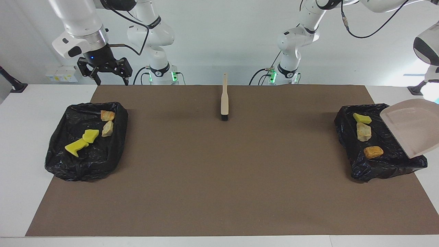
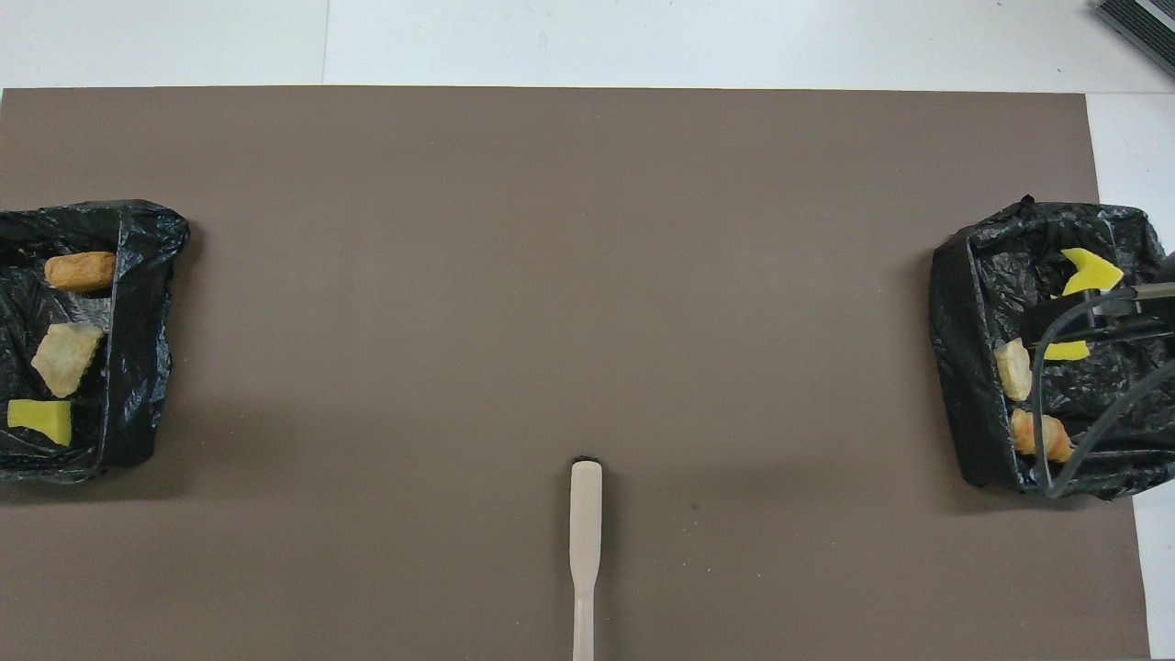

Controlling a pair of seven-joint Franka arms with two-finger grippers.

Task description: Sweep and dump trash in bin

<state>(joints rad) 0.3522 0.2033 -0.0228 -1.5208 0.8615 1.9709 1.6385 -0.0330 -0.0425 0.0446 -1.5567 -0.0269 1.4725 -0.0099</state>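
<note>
The trash lies in two black bag-lined bins at opposite ends of the brown mat (image 1: 219, 192) that covers most of the tabletop (image 1: 20, 137). In the bin at the left arm's end (image 1: 346, 120) sit three scraps in a row: a yellow sponge piece (image 1: 362, 118) nearest the robots, a tan lump (image 1: 363, 131) in the middle, and an orange-brown lump (image 1: 373, 152) farthest from them. A beige dustpan (image 1: 411, 132) is tilted over this bin's outer rim, its open mouth turned toward the scraps and its pan bare; the left gripper that carries it is out of both views, shut on its handle. In the bin at the right arm's end (image 1: 61, 164) lie four more scraps: two yellow sponge pieces, one (image 1: 91, 135) touching the other (image 1: 75, 148), a tan lump (image 1: 108, 128) beside them, and an orange-brown lump (image 1: 107, 115) near the bin's corner closest to the robots. The right gripper (image 1: 109, 81) hangs in the air with its jaws spread wide and nothing between them, over this bin. A beige brush (image 1: 224, 99) lies on the mat midway between the bins, near the mat's edge closest to the robots, its handle pointing at them.
</note>
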